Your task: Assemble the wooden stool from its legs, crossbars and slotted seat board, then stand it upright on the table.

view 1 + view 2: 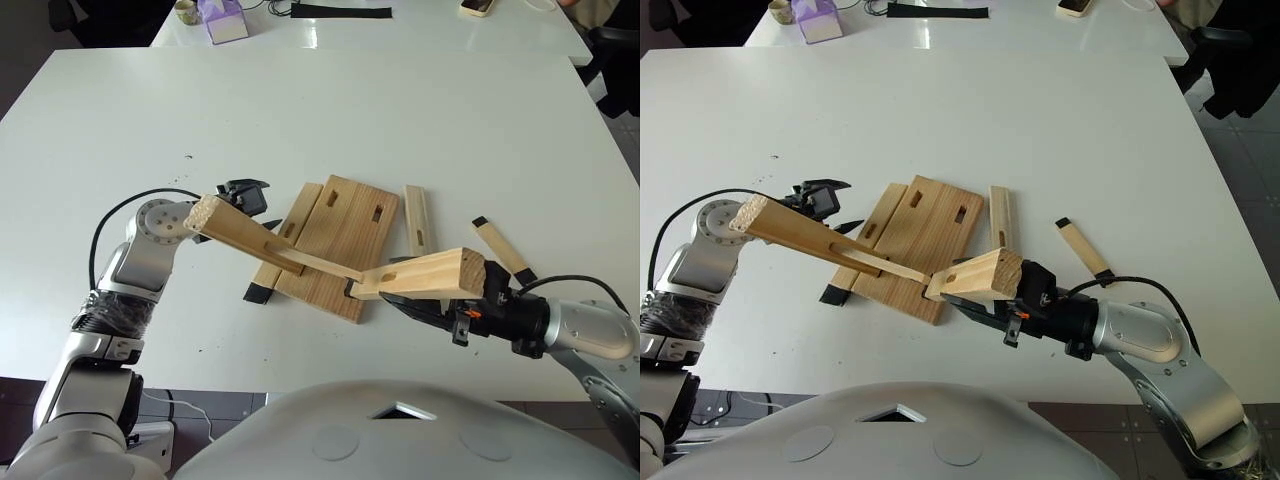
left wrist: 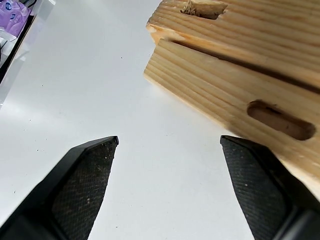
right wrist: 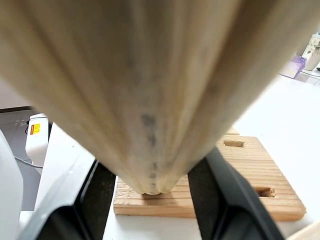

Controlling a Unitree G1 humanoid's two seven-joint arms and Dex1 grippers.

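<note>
Left gripper [image 1: 266,204]: black, fingers spread, empty; centre-left, beside the left leg block [image 1: 235,232].
Thin wooden crossbar [image 1: 318,264]: joins two pale leg blocks, aloft, slanting across centre.
Slotted wooden seat board [image 1: 340,235]: flat on the white table [image 1: 400,120], beneath.
Right gripper [image 1: 425,298]: clenched on the right leg block [image 1: 430,272], lower right.
Yellow label [image 3: 35,129]: print unreadable.

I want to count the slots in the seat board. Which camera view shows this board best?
The left eye view: the seat board lies nearly whole, only its near part crossed by the raised crossbar. The right eye view is similar. The left wrist view catches a corner, the right wrist view one end.
</note>
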